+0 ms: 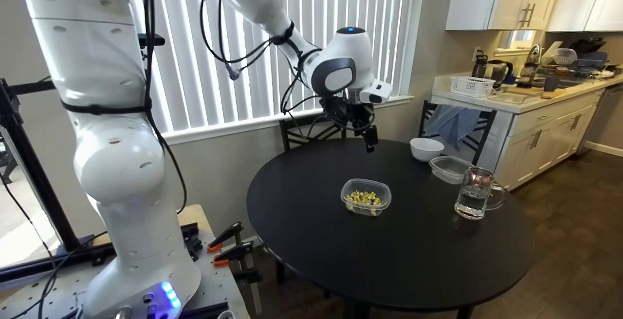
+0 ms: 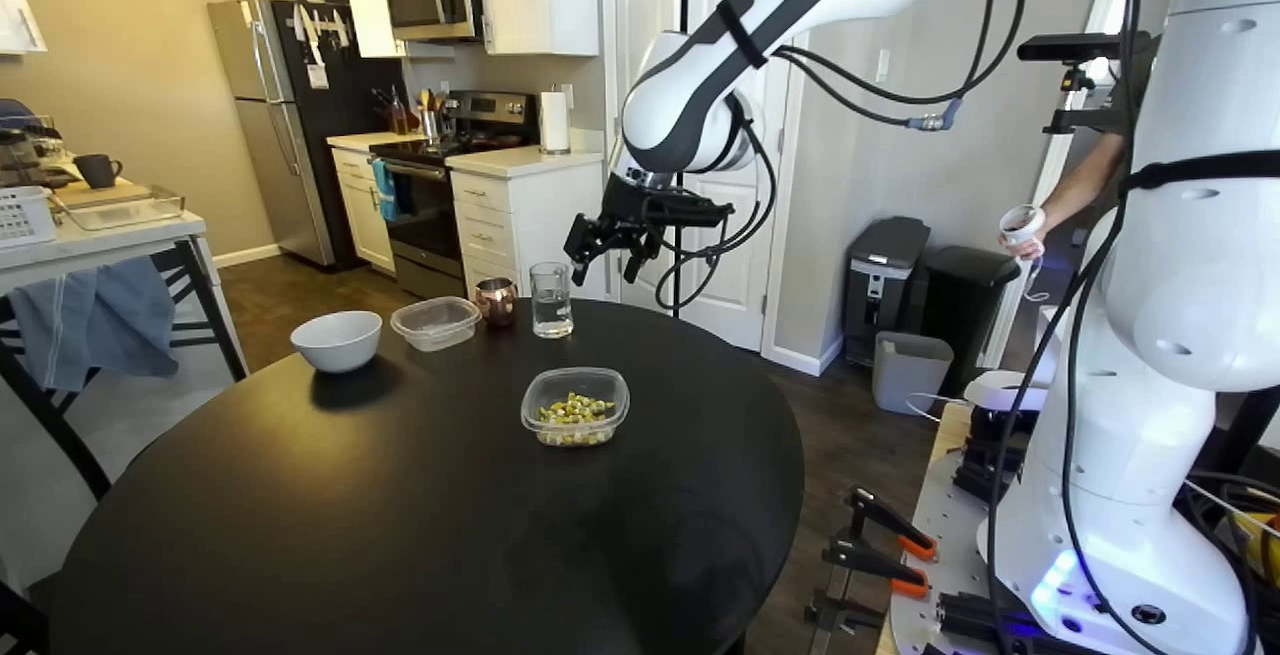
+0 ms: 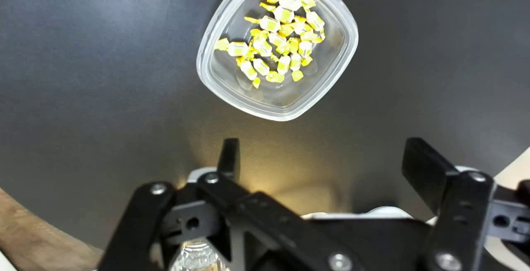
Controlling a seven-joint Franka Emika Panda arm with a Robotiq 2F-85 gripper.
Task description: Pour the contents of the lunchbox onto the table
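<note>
From where I stand, the robot arm (image 1: pixel 117 163) is on the left of the lunchbox (image 1: pixel 366 185). The lunchbox sits flat on the black table (image 1: pixel 311 265). The contents (image 3: pixel 285 35), small yellow bits that look wrapped, are all inside it, as far as I can see. Up in the air, higher than the lunchbox and apart from it, hangs the gripper (image 1: pixel 370 146). Its two fingers (image 3: pixel 229 159) are spread wide, with nothing between them. To the right of the lunchbox and farther back come a white bowl (image 1: pixel 426 152) and another clear box (image 1: pixel 447 178). Last, right of the lunchbox, is a glass cup (image 1: pixel 472 199).

Nothing is poured yet. I think the job now is to get a good hold. In the wrist view a round corner of the lunchbox points at the gripper, so I'd turn the gripper a bit. One finger should go inside a side wall and one outside, because a corner might slip. The end nearest the gripper has the fewest bits, so pinch there. The plastic looks bendy, so squeeze gently. Then lift a little and tip it slowly and low, away from the bowl and glass cup.
</note>
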